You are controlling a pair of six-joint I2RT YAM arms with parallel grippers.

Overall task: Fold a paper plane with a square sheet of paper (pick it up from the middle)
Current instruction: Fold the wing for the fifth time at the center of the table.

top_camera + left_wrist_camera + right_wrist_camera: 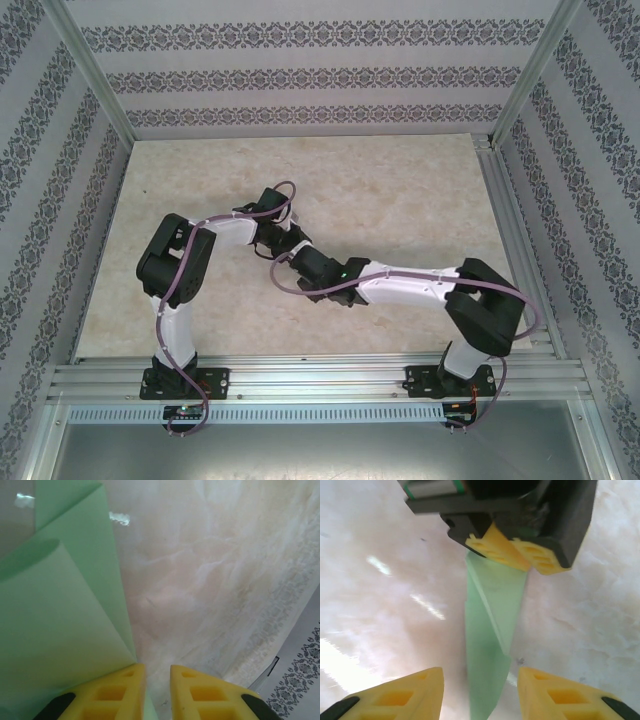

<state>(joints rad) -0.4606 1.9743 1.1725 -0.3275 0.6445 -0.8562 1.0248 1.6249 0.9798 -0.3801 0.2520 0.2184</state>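
At one end of the paper (492,610) were the left fingers (512,550), slightly apart, per the right wrist view. Paper was folded into a slim green strip with a lengthwise crease. It ran from that end down between the right fingers (415,690) and out of frame. Right fingers stood apart, one each side of the strip; couldn't tell whether either touched it. Left wrist view: yellow tips nearly together, a sliver of green in the gap, folded layers fanning up and left, top flap curled. Couldn't tell whether the paper lay on the table (400,190) or hung just above it. Top view: left arm (185,270) and right arm (410,285) both bent inward, wrists meeting near the table's middle, a bit left of centre, left wrist on the far side. Purple cables (285,184) looped along both arms. Patterned walls (300,70) stood on the left, far and right sides of the table.
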